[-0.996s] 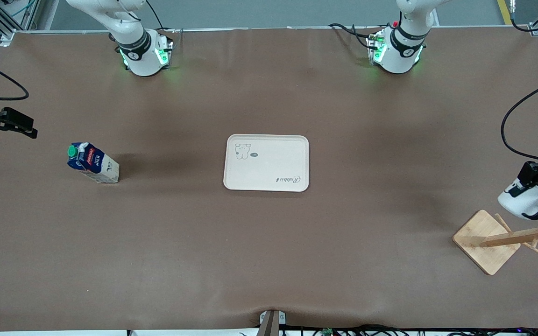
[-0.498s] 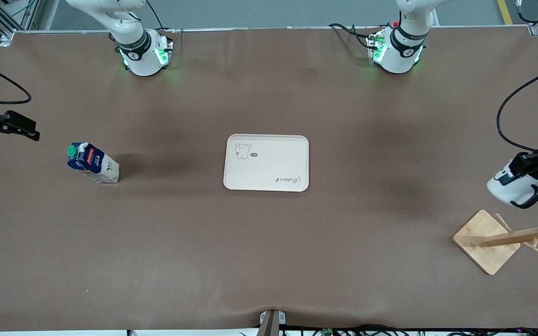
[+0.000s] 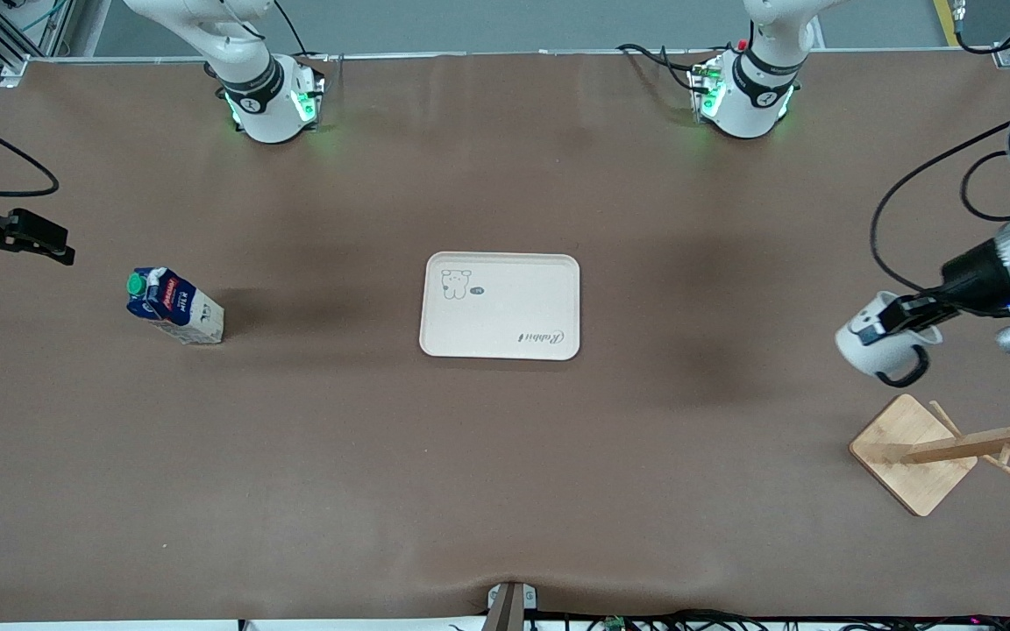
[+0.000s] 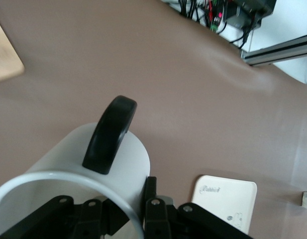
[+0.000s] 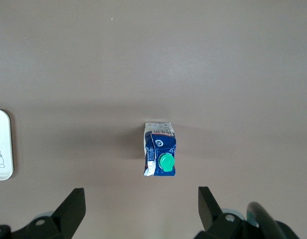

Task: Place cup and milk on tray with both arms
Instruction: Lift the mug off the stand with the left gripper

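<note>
The cup (image 3: pixel 875 343) is pinched at its rim by the left hand (image 3: pixel 908 314), in the air over the surface (image 3: pixel 505 491) near the wooden rack (image 3: pixel 917 451). Since the previous frame it has been carried toward the tray (image 3: pixel 500 306). A rim-only grip could let it swing or slip. The right hand (image 5: pixel 138 206) is spread above the milk (image 3: pixel 174 306), unchanged.

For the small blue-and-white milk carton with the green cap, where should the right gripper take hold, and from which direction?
The blue-and-white gable-top milk carton stands upright and alone on the table. The open right gripper hangs above it, so probably descend from above and close on two flat opposite walls below the green screw cap.
</note>
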You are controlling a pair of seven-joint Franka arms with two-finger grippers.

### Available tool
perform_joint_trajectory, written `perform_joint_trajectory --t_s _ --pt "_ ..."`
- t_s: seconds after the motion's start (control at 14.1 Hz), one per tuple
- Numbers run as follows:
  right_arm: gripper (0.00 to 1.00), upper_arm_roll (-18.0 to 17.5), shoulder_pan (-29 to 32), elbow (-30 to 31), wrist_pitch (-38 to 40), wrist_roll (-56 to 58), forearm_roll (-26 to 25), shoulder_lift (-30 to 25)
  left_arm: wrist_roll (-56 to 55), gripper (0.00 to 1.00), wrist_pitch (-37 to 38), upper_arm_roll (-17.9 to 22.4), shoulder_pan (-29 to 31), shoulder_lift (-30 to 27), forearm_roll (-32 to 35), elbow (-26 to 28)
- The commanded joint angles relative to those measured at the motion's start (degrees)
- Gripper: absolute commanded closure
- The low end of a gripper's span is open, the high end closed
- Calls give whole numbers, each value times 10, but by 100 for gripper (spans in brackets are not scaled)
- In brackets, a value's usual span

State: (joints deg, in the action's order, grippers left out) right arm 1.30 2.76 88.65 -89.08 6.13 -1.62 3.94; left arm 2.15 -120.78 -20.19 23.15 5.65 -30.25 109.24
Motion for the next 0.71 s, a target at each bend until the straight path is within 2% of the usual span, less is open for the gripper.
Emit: perform_joint_trajectory --t_s 0.0,0.14,0.28,0.43,0.64 --pt "0 -5 0 -21 9 5 -6 14 -78 100 -8 -34 -3 15 17 -5" --pt "0 -5 3 -21 8 6 -7 15 -128 100 -25 -41 -34 26 18 -3" --pt "0 -5 1 -21 7 6 -9 19 -231 100 -26 -41 -62 37 22 -9" --pt "0 -5 4 -21 7 3 -7 24 -296 100 -26 -41 -90 57 48 -23" --pt "0 -5 9 -12 7 0 1 61 -417 100 -35 -41 -139 84 91 -38"
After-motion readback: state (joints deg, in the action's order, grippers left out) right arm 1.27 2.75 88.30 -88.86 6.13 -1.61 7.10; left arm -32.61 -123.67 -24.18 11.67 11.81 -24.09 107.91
